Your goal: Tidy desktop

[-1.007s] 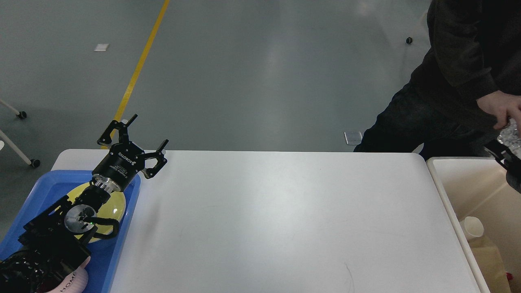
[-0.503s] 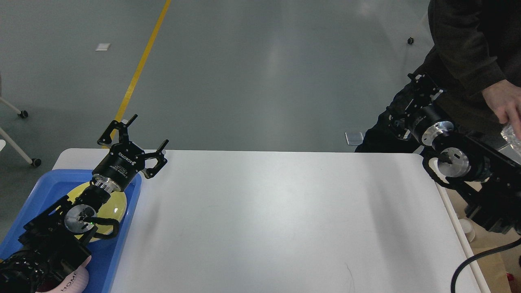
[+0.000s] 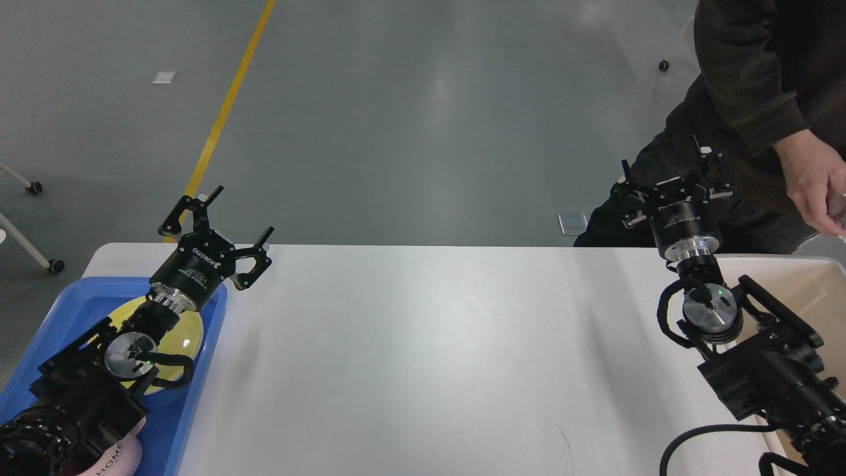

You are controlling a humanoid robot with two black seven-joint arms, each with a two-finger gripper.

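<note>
Apparently reached the closing step; saw nothing loose on the desktop [image 3: 423, 357], spread bare between tray [image 3: 192, 396] and bin [image 3: 813, 291]; called next only for parking both arms. Held left gripper [image 3: 223, 221] spread and empty above the desktop's tray-side far corner, unmoved; swung right gripper [image 3: 671, 182], fingers apart and empty, up from the bin since a second ago.

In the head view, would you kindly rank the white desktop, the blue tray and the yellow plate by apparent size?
1. Desktop, by far the largest.
2. Blue tray, though partly cut off by the frame and hidden by the arm.
3. Yellow plate, mostly covered by the arm, lying inside the tray.
</note>
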